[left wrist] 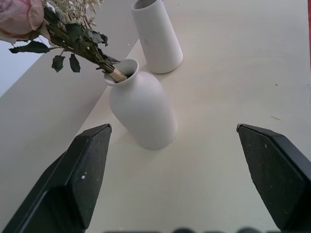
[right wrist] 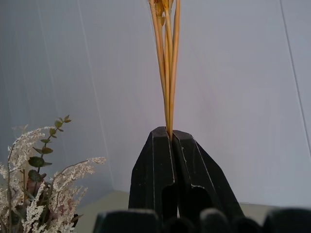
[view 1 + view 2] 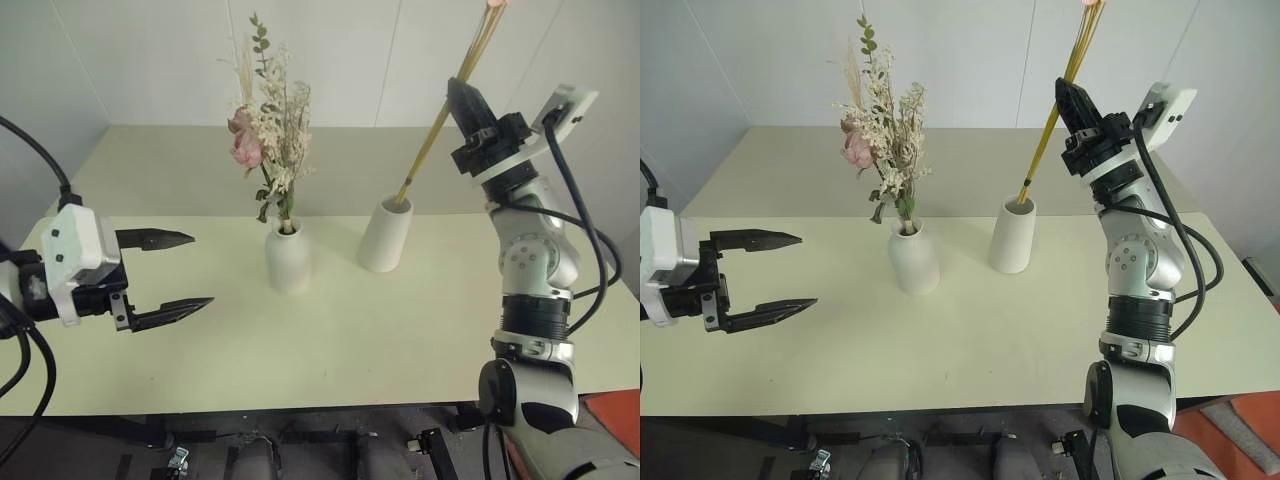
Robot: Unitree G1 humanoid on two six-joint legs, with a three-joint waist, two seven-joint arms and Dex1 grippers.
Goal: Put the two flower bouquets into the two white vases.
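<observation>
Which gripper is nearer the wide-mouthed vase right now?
Right. The right gripper hangs just above the wide-mouthed vase, shut on the straw bunch; the open left gripper waits to the left of the bottle vase.

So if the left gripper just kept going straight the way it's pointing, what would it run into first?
Most likely the bottle-shaped vase holding the bushy bouquet: it sits in front of the open left gripper, slightly off-centre. Depth is hard to judge.

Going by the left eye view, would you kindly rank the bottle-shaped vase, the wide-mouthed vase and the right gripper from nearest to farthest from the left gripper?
1. Bottle-shaped vase, just right of the left gripper.
2. Wide-mouthed vase, further right.
3. Right gripper, raised at far right.
</observation>
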